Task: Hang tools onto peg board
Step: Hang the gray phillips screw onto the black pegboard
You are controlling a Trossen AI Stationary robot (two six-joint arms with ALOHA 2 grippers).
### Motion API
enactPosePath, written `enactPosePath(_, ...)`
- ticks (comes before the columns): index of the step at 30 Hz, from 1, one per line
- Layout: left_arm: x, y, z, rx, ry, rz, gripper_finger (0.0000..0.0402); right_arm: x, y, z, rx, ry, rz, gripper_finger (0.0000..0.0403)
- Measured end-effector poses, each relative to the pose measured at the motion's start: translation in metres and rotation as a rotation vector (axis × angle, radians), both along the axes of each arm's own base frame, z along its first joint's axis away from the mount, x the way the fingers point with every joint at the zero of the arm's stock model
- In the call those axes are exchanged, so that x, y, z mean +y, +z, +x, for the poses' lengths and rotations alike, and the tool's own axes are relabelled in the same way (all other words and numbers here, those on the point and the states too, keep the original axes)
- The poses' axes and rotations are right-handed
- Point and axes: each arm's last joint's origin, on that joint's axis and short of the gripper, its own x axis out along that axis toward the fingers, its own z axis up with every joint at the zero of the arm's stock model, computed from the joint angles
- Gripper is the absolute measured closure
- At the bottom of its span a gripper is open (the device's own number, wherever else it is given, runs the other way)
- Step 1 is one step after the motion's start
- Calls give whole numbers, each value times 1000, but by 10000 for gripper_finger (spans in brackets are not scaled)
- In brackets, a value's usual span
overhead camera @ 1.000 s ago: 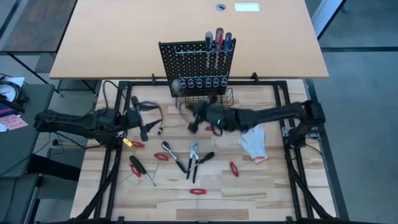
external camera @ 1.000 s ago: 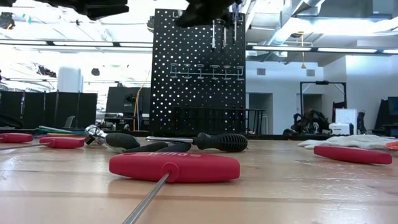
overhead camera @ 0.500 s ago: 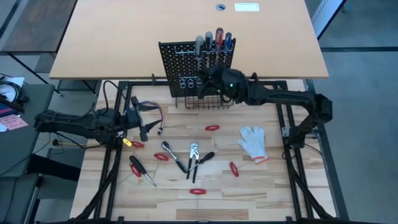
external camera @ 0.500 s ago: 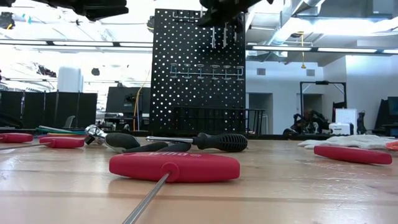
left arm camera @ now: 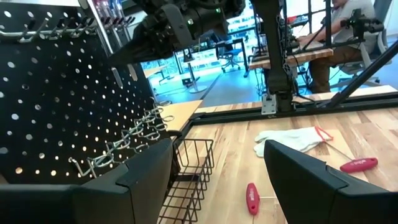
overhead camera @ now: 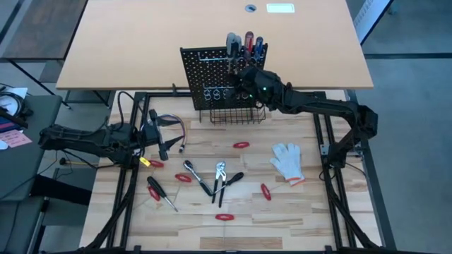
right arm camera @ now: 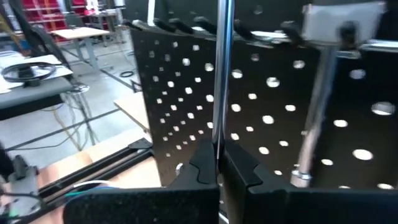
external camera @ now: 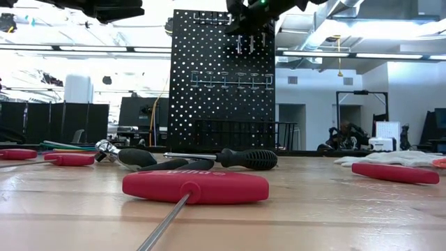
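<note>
The black peg board (overhead camera: 220, 67) stands upright at the table's far edge, with ring holders (overhead camera: 226, 92) and a wire basket (overhead camera: 229, 113) at its base. Red (overhead camera: 248, 39) and blue (overhead camera: 259, 45) screwdriver handles stick up above its top. My right gripper (overhead camera: 245, 76) is high at the board's front and is shut on a grey-handled screwdriver (overhead camera: 232, 41). My left gripper (overhead camera: 164, 138) waits open over the table's left side. More tools lie on the table: pliers (overhead camera: 220, 173), a black screwdriver (overhead camera: 231, 185) and red-handled tools (overhead camera: 241, 145). My right gripper pinches the screwdriver's bare metal shaft (right arm camera: 220, 118) between its two fingers (right arm camera: 200, 168). The fingers lie across the shaft and point toward the board. The shaft stands upright, close in front of the board and clear of the table. Its handle runs out of the wrist view.
A white glove (overhead camera: 288, 161) lies at the right, a cable bundle (overhead camera: 174, 128) by my left gripper. A second grey-handled tool (right arm camera: 341, 25) hangs just beside the held shaft. A big red handle (external camera: 195, 187) lies at the near edge.
My right gripper has moved from high over the table in front of the basket and gone toward the far edge, up to the peg board's top. It carried the screwdriver along, and its handle now shows above the board beside the others.
</note>
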Motion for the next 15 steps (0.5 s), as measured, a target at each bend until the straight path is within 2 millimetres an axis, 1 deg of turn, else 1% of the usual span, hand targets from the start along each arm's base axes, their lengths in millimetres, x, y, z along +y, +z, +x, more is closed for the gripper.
enactPosePath(7,0,1,0,-9,0,-1,150,1,0,1,2,26,-6,402)
enactPosePath(11,0,1,0,-9,0,-1,150,-2,0,0,0,16,-8,402)
enactPosePath(15,0,1,0,-10,0,-1,150,-10,-12,6,27,16,4,402)
